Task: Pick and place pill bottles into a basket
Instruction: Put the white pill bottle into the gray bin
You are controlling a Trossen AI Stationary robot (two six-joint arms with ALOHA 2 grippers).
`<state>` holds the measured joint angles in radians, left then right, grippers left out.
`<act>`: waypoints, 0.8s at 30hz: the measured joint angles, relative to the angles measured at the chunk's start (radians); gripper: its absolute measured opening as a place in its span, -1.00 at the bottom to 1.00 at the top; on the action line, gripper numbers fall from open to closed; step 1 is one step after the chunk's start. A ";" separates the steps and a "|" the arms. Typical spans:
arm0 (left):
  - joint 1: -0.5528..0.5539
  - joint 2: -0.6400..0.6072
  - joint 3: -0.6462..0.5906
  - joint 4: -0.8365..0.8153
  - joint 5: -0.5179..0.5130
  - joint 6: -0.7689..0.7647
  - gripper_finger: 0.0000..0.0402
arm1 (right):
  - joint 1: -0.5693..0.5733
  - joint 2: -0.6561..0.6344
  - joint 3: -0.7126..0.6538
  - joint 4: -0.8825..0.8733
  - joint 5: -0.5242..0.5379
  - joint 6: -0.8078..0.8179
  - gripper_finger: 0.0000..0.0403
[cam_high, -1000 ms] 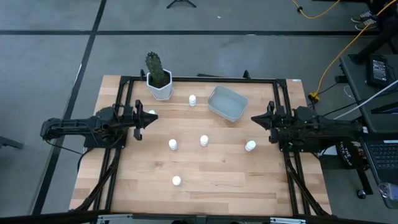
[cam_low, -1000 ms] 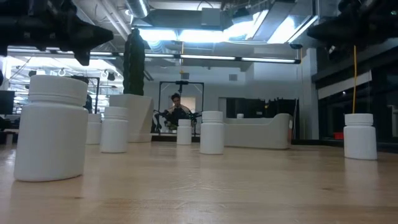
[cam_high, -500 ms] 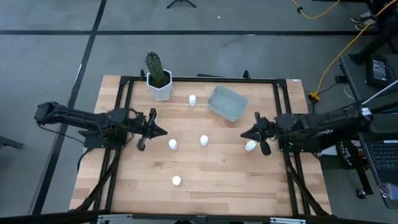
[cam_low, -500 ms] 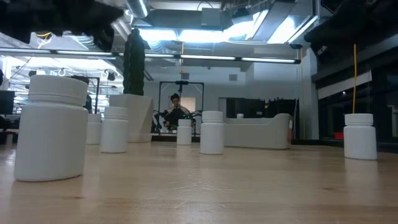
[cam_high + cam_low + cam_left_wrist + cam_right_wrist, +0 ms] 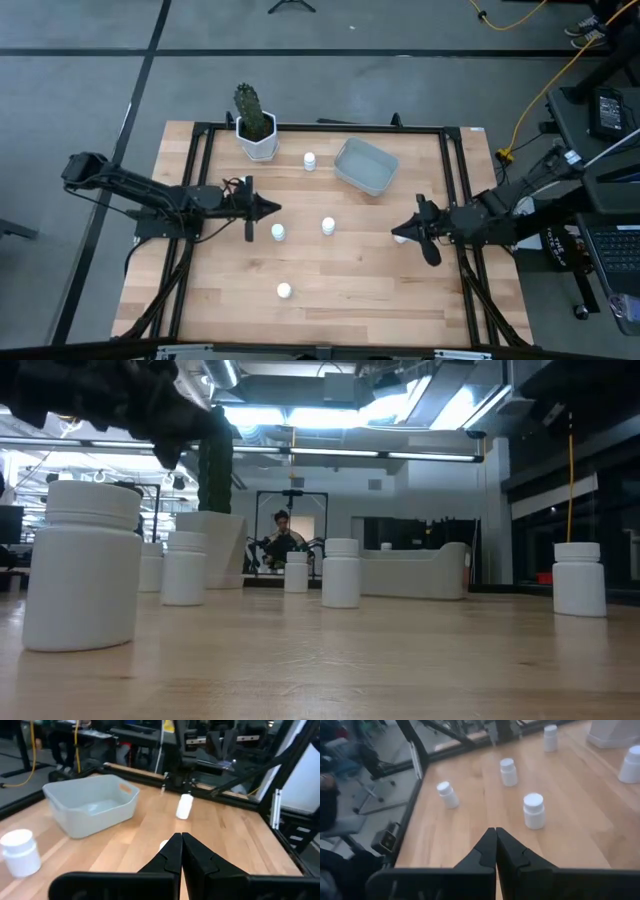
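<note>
Hovering above the worktop (image 5: 350, 300) with both sets of jaws pinched fully together, gripping nothing. Left jaws (image 5: 272, 209) poised with 1 pill bottle (image 5: 278, 232) just beside the tips and a 2nd bottle (image 5: 328, 227) farther ahead. Right jaws (image 5: 397, 231) parked right over a 3rd bottle (image 5: 404, 237), partly covering it; impossible to tell from above whether touching or apart. Basket (image 5: 366, 167) empty, well ahead of both jaws and off to one side, with a 4th bottle (image 5: 310, 160) near its wall. Likely trouble: lowering with tips closed, striking a cap instead of straddling it, tipping a light bottle and sending it rolling toward the worktop edge. Also possible: opening too late beside the near bottle and nudging it sideways. Safer to spread wide before any descent.
</note>
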<state>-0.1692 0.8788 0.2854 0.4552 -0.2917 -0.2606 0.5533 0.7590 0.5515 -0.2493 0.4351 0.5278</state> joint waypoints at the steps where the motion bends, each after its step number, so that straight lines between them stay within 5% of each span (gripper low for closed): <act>1: -0.008 0.008 0.008 -0.001 0.000 0.013 -0.99 | 0.024 0.026 0.026 -0.042 0.025 0.030 -0.99; 15: -0.040 0.038 0.060 -0.002 0.002 0.135 -0.91 | 0.277 0.458 0.406 -0.753 0.151 0.759 -0.99; 24: -0.040 0.038 0.060 -0.002 0.001 0.136 -0.89 | 0.397 0.620 0.492 -0.906 0.192 1.032 -0.96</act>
<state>-0.2089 0.9165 0.3450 0.4534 -0.2905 -0.1249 0.9503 1.3794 1.0437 -1.1556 0.6270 1.5603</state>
